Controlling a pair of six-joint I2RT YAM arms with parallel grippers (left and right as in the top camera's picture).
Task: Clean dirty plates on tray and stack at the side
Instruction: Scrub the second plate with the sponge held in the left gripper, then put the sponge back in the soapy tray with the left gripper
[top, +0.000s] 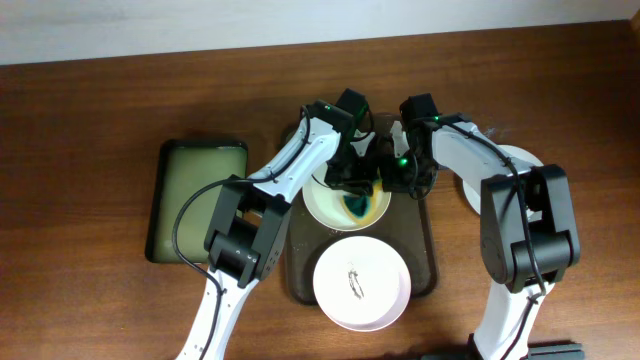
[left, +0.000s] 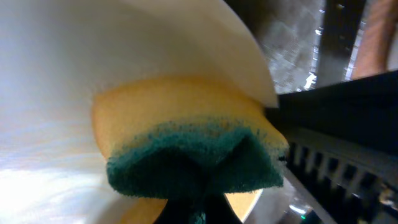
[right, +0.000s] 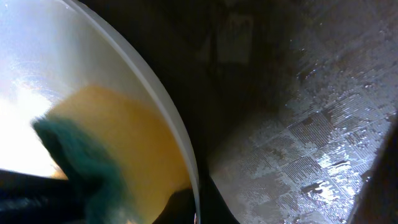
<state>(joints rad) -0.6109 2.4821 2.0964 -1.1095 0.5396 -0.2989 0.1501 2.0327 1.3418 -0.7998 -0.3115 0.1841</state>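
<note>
1. Overhead: Both arms meet over the tray (top: 426, 240) at centre frame. The left hand (top: 352, 183) pinches a sponge (top: 358, 206) and holds it on the upper plate (top: 325, 210), while the right hand (top: 402, 178) sits at that plate's right edge. A second plate (top: 361, 283), with a dark smear in its middle, lies at the tray's lower end. A third plate (top: 517, 158) rests on the worktop (top: 90, 120) at right, partly under the right arm. A smaller tray (top: 197, 165) with a yellowish inside stands at left.
2. Left wrist: The sponge (left: 186, 124), yellow with a green scrub layer, is creased where it is gripped at the bottom of the frame. It lies against the white upper plate (left: 93, 50).
3. Right wrist: The upper plate's rim sweeps from upper left to bottom centre, with the sponge (right: 118, 137) at lower left. The wet, patterned floor of the tray (right: 311, 155) shows at right. The right hand is shut, most likely gripping the rim.
4. The wipe likely goes best with the plate steadied, the sponge pressed flat, and strokes running from centre to rim until plain white shows.
</note>
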